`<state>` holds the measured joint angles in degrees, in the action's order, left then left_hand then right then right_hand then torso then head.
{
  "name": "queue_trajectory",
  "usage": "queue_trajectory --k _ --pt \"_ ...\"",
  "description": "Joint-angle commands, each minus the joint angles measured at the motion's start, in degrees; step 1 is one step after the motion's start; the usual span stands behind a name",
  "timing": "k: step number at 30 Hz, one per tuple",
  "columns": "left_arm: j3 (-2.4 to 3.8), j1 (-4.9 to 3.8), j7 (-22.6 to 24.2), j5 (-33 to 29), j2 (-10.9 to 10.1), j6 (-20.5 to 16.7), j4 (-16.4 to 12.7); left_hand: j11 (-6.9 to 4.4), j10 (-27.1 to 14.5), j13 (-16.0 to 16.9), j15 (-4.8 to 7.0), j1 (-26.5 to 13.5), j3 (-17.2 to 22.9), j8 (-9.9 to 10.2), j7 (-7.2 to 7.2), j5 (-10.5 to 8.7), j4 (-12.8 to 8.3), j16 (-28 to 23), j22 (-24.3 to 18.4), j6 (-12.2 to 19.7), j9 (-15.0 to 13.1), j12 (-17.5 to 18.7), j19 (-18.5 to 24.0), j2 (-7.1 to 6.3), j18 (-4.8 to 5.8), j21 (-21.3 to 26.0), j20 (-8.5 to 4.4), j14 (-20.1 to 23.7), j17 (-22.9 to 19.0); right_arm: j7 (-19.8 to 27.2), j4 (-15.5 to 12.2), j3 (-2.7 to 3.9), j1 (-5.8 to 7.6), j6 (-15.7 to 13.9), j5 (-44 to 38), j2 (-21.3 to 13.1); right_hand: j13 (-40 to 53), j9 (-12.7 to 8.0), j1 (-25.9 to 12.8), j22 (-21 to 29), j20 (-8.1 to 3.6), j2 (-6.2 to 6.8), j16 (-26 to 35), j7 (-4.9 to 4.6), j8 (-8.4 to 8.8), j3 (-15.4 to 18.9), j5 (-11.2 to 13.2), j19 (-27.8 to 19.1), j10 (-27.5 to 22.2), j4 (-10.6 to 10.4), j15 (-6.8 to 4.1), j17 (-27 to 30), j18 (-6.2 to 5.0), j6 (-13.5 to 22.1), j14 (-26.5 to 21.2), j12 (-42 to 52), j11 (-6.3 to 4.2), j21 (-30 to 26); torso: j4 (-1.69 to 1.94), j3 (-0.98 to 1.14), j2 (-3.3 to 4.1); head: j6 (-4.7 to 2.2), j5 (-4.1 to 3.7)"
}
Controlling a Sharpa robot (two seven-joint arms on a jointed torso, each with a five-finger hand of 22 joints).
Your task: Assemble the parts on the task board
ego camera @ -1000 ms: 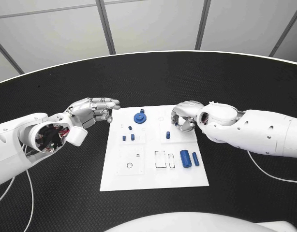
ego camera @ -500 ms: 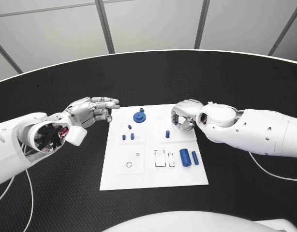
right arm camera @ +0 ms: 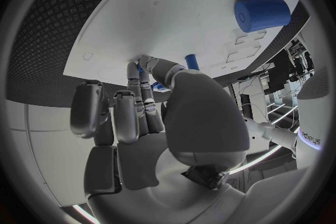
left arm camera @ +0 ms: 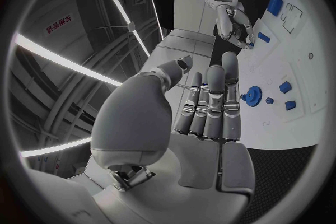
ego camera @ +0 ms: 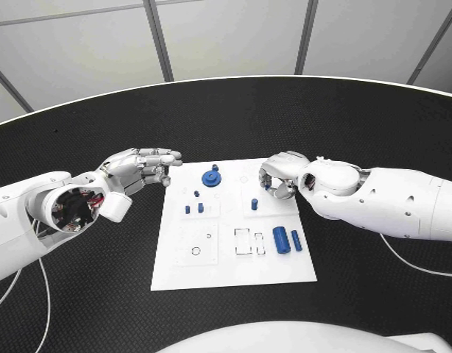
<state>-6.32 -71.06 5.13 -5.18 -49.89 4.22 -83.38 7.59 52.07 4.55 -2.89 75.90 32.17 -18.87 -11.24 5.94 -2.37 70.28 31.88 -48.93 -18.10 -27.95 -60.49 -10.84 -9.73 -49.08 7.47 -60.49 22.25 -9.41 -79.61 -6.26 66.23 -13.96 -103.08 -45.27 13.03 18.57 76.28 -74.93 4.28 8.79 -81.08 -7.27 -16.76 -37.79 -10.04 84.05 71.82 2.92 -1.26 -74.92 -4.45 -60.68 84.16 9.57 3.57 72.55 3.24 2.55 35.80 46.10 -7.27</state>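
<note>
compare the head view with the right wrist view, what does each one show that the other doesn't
Head view alone: the left hand held off the board's left edge with its fingers curled, the blue gear near the board's far edge, and the small blue pegs on its left half.

Right wrist view alone: the inner side of the right hand, whose fingertips hold a small blue part above the board.

Both: the white task board, the large blue cylinder and the slimmer blue cylinder beside it.

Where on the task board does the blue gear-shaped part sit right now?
In the head view, the blue gear-shaped part sits near the task board's far edge, between the left hand and right hand.
</note>
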Motion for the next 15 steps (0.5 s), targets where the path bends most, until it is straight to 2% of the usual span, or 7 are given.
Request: queue_trajectory --k 1,15 --pt "0.0 0.0 0.0 0.0 0.0 0.0 0.1 -0.06 -0.4 0.1 0.02 0.4 -0.2 0.4 0.0 0.32 0.0 -0.2 -0.1 0.3 -0.1 -0.1 0.4 -0.02 -0.86 0.2 0.21 0.6 -0.1 0.0 -0.6 0.01 -0.01 -0.3 0.0 -0.4 0.1 0.0 -0.7 -3.4 -0.33 0.18 -0.1 0.05 -0.16 0.1 0.3 1.1 0.6 -0.1 -0.44 -2.4 0.55 -0.4 3.3 0.0 -0.71 0.0 -0.04 0.04 -0.05 -0.05 -0.02" --pt "0.0 0.02 0.0 0.0 0.4 0.2 0.9 -0.06 -0.4 0.1 0.02 0.4 -0.2 0.4 0.0 0.32 0.0 -0.2 -0.1 0.3 -0.1 -0.1 0.4 -0.02 -0.86 0.2 0.21 0.6 -0.1 0.0 -4.8 0.07 0.0 -2.2 0.0 -3.0 0.1 0.2 -0.9 -3.6 -0.38 0.16 -0.2 0.13 -0.32 0.3 0.6 1.2 0.9 -0.3 -0.5 -2.5 0.61 -0.5 3.3 -0.2 -0.78 0.3 -0.09 -0.02 -0.13 -0.2 -0.32"
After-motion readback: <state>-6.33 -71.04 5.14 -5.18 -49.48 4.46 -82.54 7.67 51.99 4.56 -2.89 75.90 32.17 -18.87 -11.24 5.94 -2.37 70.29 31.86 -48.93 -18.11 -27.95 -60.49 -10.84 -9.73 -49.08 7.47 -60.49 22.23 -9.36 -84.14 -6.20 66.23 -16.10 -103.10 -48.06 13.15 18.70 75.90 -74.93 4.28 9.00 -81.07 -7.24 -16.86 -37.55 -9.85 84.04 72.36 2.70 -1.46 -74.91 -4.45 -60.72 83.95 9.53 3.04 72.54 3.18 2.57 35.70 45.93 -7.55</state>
